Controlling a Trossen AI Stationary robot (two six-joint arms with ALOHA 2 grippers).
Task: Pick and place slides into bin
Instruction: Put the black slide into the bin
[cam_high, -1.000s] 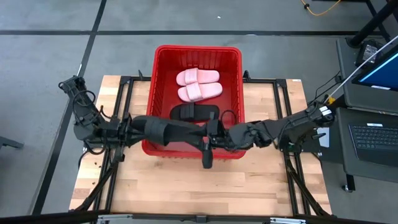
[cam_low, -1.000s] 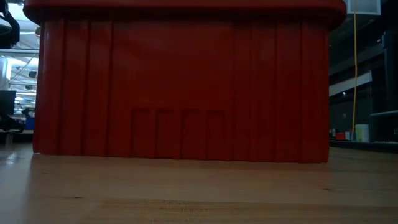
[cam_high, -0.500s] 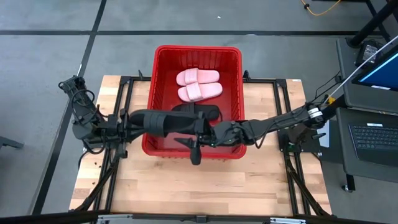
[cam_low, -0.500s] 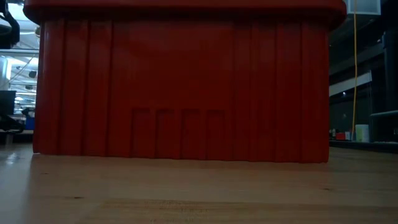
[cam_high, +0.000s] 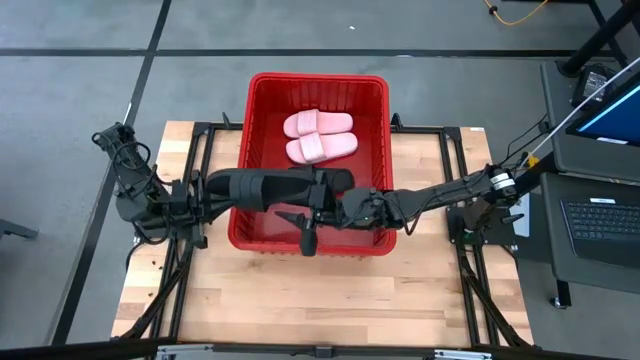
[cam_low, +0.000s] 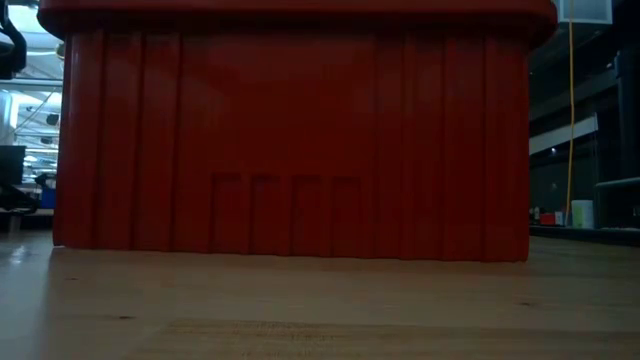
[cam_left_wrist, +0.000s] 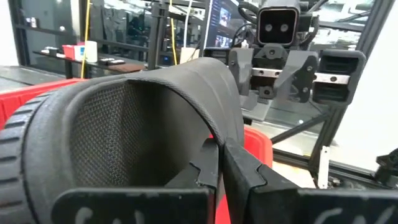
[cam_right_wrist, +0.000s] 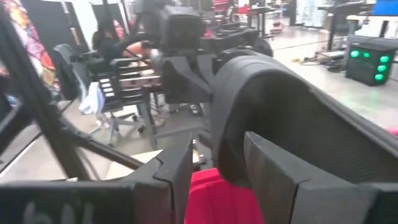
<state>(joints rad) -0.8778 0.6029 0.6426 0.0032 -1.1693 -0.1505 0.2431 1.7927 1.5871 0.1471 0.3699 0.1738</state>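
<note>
A black slide (cam_high: 308, 236) hangs over the red bin's left rim, held between both grippers. My left gripper (cam_high: 318, 200) reaches in from the left and is shut on its strap. My right gripper (cam_high: 345, 208) reaches in from the right and stands about the same strap. Two pink slides (cam_high: 320, 137) lie side by side on the bin's floor at the far end. Another black slide (cam_high: 338, 178) lies nearer, partly hidden by my arms. The low view shows only the bin's near wall (cam_low: 300, 140). My left gripper pinches the black slide's strap at its edge (cam_left_wrist: 214, 140) between its two fingers, which come level from the table's left. The slide is lifted clear. My right gripper has the strap's opposite edge (cam_right_wrist: 229, 143) between its fingers. One finger (cam_right_wrist: 277, 171) is under the strap at its mesh lining and one finger (cam_right_wrist: 174, 171) is outside it. It comes level from the table's right.
The bin takes up the table's middle and far part. Bare wooden tabletop (cam_high: 320, 300) lies in front of it. A desk with a laptop (cam_high: 600, 215) stands to the right of the table. A person sits in the room beyond (cam_right_wrist: 102, 43).
Both grippers have carried the black slide toward the table's far edge and slightly toward its left, over the bin's left rim. My right arm has stretched out. The slide stays lifted clear.
</note>
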